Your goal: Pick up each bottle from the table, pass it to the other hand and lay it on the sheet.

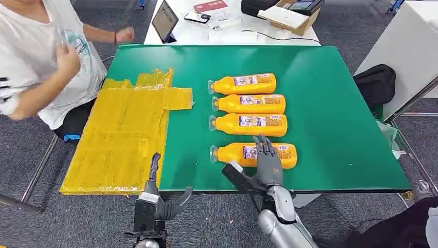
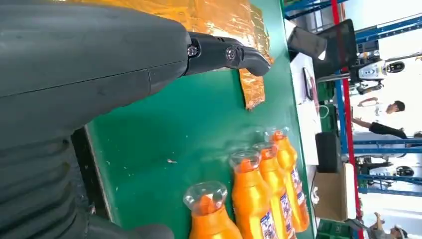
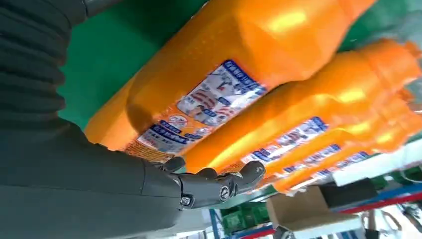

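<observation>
- Four orange bottles lie on their sides in a row on the green bench [image 1: 330, 129], caps pointing toward the yellow sheet [image 1: 124, 139]; none is on the sheet yet.
- The near bottle [image 1: 255, 154] is the one closest to the bench's front edge, well apart from the sheet; the next bottle [image 1: 250, 124] lies just beyond it with a narrow gap between them.
- The right hand [image 1: 267, 157] moves open above the near bottle's label, fingers held out over the body. In the right wrist view the fingers [image 3: 219, 184] are held out nearly straight over the bottle and have not closed; the bottle looks to be lying on the bench.
- The left hand [image 1: 157, 199] waits at the front edge beside the sheet's near corner, spread wide and holding nothing.
- A person [image 1: 46, 57] sits past the sheet's far side, arms raised.
- Risks, as I judge them: the round, glossy bottle could roll or slip out of a loose grip; fingers reaching over could nudge the next bottle; and a grasp at mid-body may leave the left hand little room at the pass.
</observation>
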